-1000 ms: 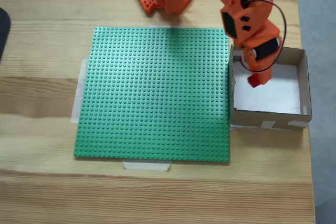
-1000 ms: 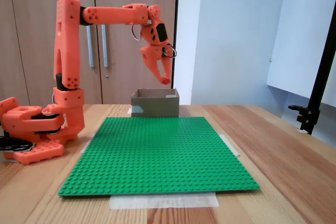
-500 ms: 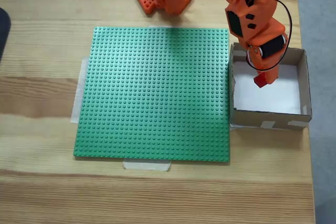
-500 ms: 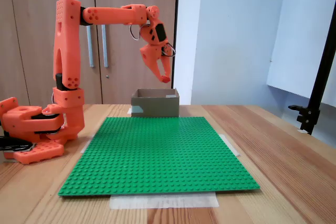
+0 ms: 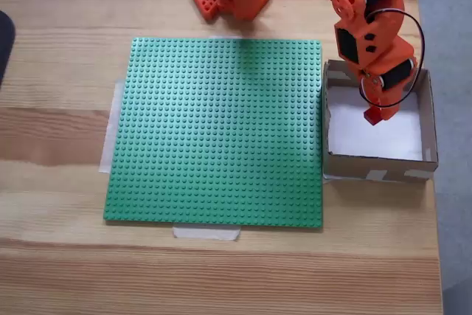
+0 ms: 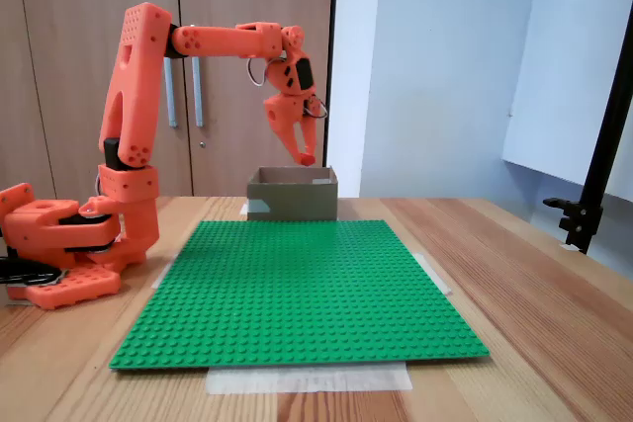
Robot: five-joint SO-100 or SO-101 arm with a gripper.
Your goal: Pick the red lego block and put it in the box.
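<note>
Red lego block [image 5: 374, 115]: small, bright red, partly hidden by the fingertips; studs too small to make out. Held in the air over the box interior in a fixed view from above; just above the box rim in a fixed view from the side [image 6: 308, 159].
Gripper [image 5: 375, 112]: orange, pointing down, fingers pinched on the red lego block; in the side view [image 6: 306, 156], tips just above the box's top edge.
Box [image 5: 426, 119]: shallow, square, brown cardboard, white bottom, pale tape on the near wall; touching the right edge of the green baseplate in the view from above.
Box contents: bare white bottom visible; brick not resting on it.
Green baseplate [image 5: 217, 130]: flat, studded, taped to the wooden table [image 5: 59, 71].
</note>
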